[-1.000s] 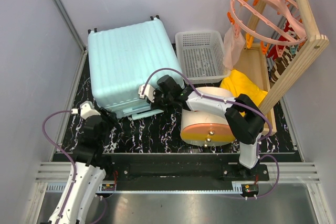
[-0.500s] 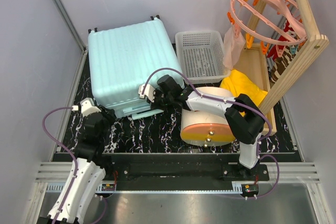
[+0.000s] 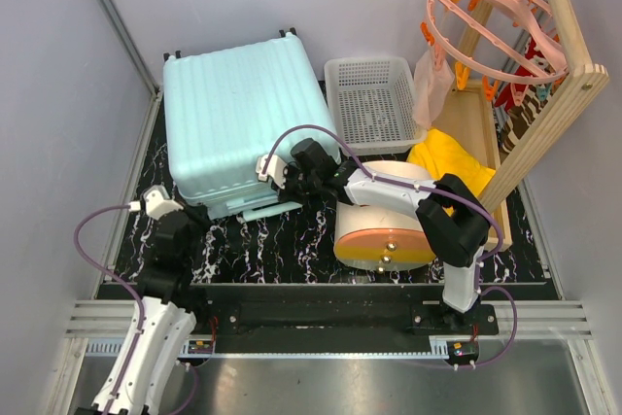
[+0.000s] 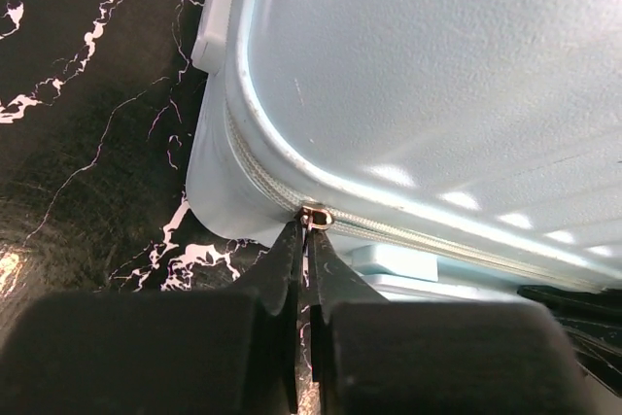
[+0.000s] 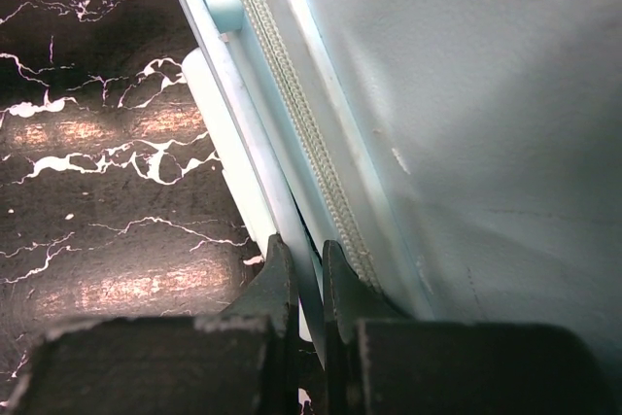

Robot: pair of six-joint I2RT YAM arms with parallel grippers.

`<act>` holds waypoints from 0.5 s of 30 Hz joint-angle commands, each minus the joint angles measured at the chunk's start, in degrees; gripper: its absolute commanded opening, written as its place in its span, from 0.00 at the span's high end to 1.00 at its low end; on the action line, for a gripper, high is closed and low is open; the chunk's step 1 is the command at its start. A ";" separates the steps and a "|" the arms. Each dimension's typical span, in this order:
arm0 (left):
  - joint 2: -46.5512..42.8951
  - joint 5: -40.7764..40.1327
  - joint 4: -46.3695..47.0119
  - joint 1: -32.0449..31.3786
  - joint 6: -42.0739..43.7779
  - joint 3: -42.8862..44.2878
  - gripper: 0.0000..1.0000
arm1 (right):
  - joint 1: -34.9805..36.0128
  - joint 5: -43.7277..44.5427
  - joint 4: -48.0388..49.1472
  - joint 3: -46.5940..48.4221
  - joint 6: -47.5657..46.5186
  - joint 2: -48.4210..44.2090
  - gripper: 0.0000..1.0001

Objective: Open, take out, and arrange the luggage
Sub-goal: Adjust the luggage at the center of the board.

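The luggage (image 3: 243,114), a pale mint ribbed suitcase, lies flat and closed at the back left of the black marble mat. My left gripper (image 3: 199,211) is at its near-left corner. In the left wrist view the gripper (image 4: 306,230) is shut on the small metal zipper pull (image 4: 317,215), which sits on the zipper line below the shell (image 4: 437,75). My right gripper (image 3: 275,182) is at the suitcase's near edge. In the right wrist view it (image 5: 303,252) is shut on the thin pale handle bar (image 5: 255,167) beside the zipper (image 5: 292,94).
A white mesh basket (image 3: 372,104) stands right of the suitcase. A cream cylinder with an orange end (image 3: 384,230) lies under my right arm. Yellow cloth (image 3: 449,162), a wooden rack (image 3: 544,75) and a pink hanger ring (image 3: 496,26) fill the right side.
My left gripper has closed from open onto the zipper pull, and its wrist has barely moved. The right arm and the suitcase have not moved.
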 commanded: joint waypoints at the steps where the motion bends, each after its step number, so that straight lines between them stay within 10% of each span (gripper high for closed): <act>1: -1.57 -9.17 -0.52 3.59 -0.51 -0.23 1.00 | -11.77 23.84 1.78 3.12 19.31 -2.51 1.00; 15: -4.31 -11.29 0.17 13.78 -3.15 -1.28 1.00 | -11.77 24.99 1.43 3.12 19.40 -2.07 1.00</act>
